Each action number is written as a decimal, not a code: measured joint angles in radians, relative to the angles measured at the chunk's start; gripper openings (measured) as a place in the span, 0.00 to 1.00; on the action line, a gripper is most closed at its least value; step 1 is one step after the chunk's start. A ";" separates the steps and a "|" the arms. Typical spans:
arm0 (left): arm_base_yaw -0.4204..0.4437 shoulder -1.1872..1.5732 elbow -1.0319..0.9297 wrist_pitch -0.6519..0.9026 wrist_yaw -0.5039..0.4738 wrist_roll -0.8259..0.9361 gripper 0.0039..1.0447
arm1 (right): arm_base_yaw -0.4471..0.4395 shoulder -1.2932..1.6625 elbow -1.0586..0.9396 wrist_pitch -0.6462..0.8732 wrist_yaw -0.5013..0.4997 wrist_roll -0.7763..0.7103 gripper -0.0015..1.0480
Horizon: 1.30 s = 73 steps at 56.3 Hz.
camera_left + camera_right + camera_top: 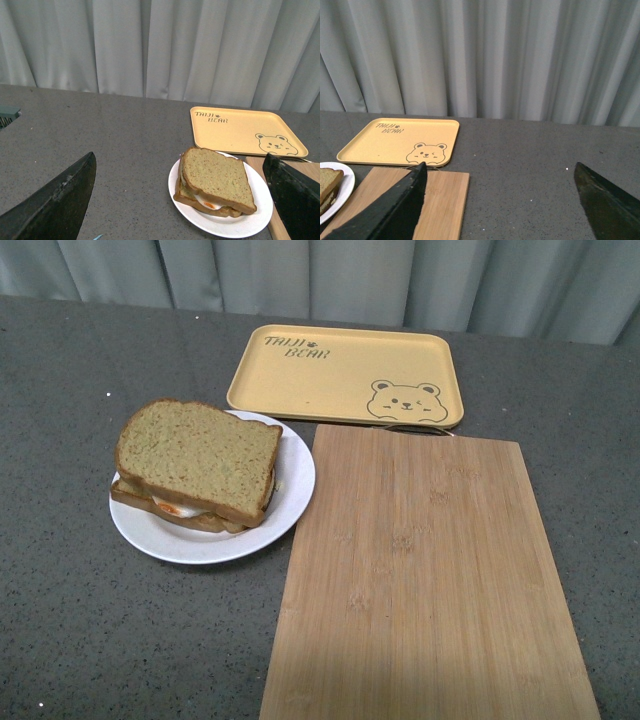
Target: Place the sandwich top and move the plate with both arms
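The sandwich top (200,455), a tan wholemeal slice with a brown crust, lies on the egg-bearing slice on the white plate (292,490) at the table's left. It also shows in the left wrist view (216,177) on the plate (257,212). Neither gripper shows in the front view. My left gripper (180,197) is open, raised and back from the plate, fingers (60,205) wide apart. My right gripper (500,200) is open over bare table right of the cutting board. The plate's edge (342,187) shows in the right wrist view.
A bamboo cutting board (420,580) lies right of the plate, touching its rim. A yellow bear tray (345,375) sits behind both. Grey curtains hang at the back. The table is dark grey.
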 joint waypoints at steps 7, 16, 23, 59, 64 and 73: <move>0.000 0.000 0.000 0.000 0.000 0.000 0.94 | 0.000 0.000 0.000 0.000 0.000 0.000 0.90; 0.021 0.164 0.059 -0.130 0.033 -0.150 0.94 | 0.000 0.000 0.000 0.000 0.000 0.000 0.91; 0.043 0.440 0.088 0.016 0.055 -0.299 0.94 | 0.000 0.000 0.000 0.000 0.000 0.000 0.91; 0.008 1.670 0.385 0.523 0.288 -0.761 0.94 | 0.000 0.000 0.000 0.000 0.000 0.000 0.91; -0.010 1.728 0.416 0.536 0.282 -0.760 0.94 | 0.000 0.000 0.000 0.000 0.000 0.000 0.91; -0.043 1.812 0.457 0.552 0.265 -0.763 0.94 | 0.000 0.000 0.000 0.000 0.000 0.000 0.91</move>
